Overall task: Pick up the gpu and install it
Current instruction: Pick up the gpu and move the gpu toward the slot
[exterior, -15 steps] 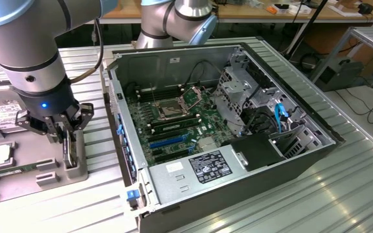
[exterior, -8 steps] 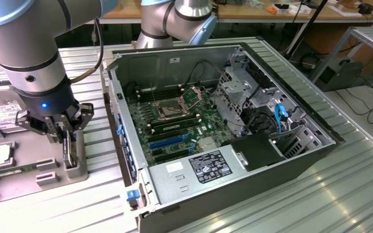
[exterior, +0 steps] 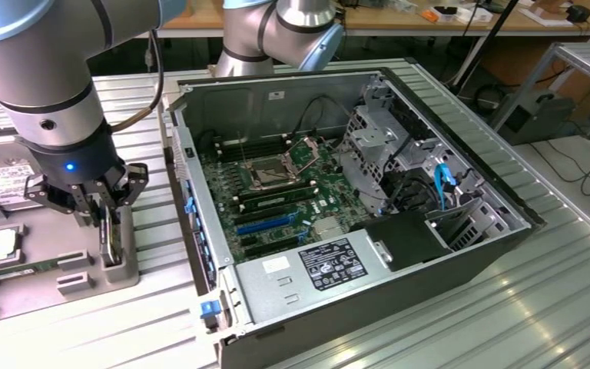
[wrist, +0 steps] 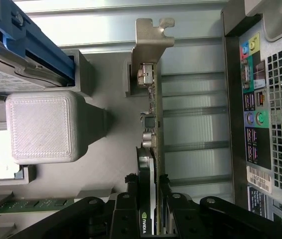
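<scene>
Gripper (exterior: pixel 104 209) (wrist: pixel 147 180) clamped on gpu (exterior: pixel 110 234) (wrist: pixel 154 124). Card stands on edge in grey holder (exterior: pixel 120 270) on counter (exterior: pixel 162 327), beside open PC case (exterior: pixel 274 296). Risk: grip sits far from bracket (wrist: pixel 149 45), so card may tilt and jam in slot.

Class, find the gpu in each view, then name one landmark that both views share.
Exterior view: the gpu stands on edge in a grey holder at the exterior view's left, under the pincer, beside the open computer case.
Wrist view: it is seen edge-on, its pale bracket farthest from the pincer, which grips the end with the dark cooler.
Shared landmark: the computer case; the wrist view shows its rear port panel.
</scene>
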`<move>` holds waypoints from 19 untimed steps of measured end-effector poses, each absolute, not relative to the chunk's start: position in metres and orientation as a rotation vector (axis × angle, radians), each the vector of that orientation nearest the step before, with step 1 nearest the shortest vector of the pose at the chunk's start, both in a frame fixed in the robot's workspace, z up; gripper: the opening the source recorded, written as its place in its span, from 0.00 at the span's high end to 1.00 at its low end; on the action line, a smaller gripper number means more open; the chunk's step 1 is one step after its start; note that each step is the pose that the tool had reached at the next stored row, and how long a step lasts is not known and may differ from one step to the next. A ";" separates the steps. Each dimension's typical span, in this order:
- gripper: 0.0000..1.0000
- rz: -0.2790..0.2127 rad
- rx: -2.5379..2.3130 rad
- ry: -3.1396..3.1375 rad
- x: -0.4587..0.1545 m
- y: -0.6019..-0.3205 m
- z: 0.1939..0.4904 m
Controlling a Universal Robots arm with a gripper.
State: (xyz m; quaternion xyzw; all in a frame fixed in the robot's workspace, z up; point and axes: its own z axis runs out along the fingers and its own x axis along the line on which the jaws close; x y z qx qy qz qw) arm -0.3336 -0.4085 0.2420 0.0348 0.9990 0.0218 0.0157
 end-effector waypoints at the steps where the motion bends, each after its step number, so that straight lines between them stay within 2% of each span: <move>1: 0.73 0.068 0.108 3.108 -0.334 -0.409 0.242; 19: 0.73 0.068 0.108 3.108 -0.334 -0.409 0.291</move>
